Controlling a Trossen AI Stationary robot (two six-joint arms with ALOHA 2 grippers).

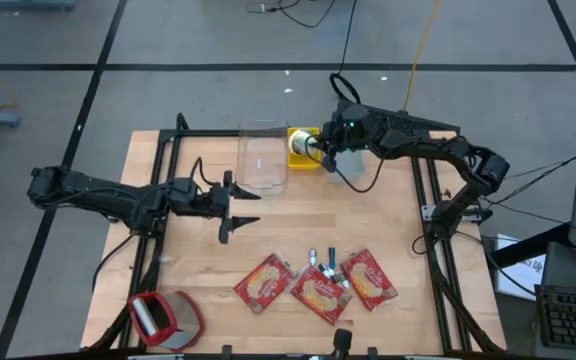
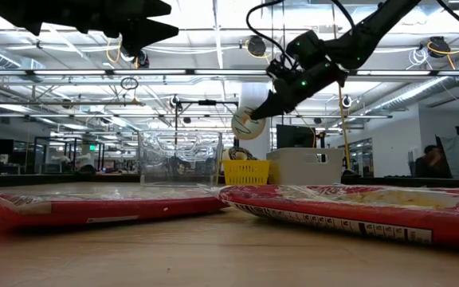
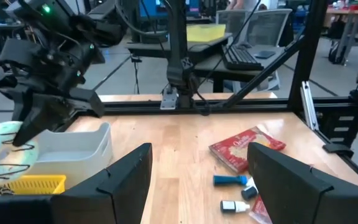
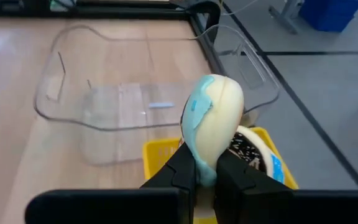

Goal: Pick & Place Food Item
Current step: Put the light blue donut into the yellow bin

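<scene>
Wooden boards form the table (image 1: 298,235) seen from above, where a clear plastic tub (image 1: 263,157) stands at the far edge just beside a small yellow basket (image 1: 301,158); the right gripper (image 1: 320,150) is held over that basket, shut on a pale round food item (image 1: 311,148), while three red packets (image 1: 316,285) lie close together at the near side. The left gripper (image 1: 236,205) is seen near the middle of the table, its fingers wide apart and nothing between them. From the low view the food item (image 2: 248,123) hangs in the air above the yellow basket (image 2: 245,171), with the clear tub (image 2: 178,158) beside it. In the left wrist view the open left fingers (image 3: 126,180) are empty, and the right arm is seen farther off over the basket. In the right wrist view the food item (image 4: 211,121) is pinched only at its lower end, pale blue icing on one side of it. It is judged that such a narrow hold could let the smooth item slip or turn, so that it falls outside the basket; a release done too early over the rim could also make it bounce off.
</scene>
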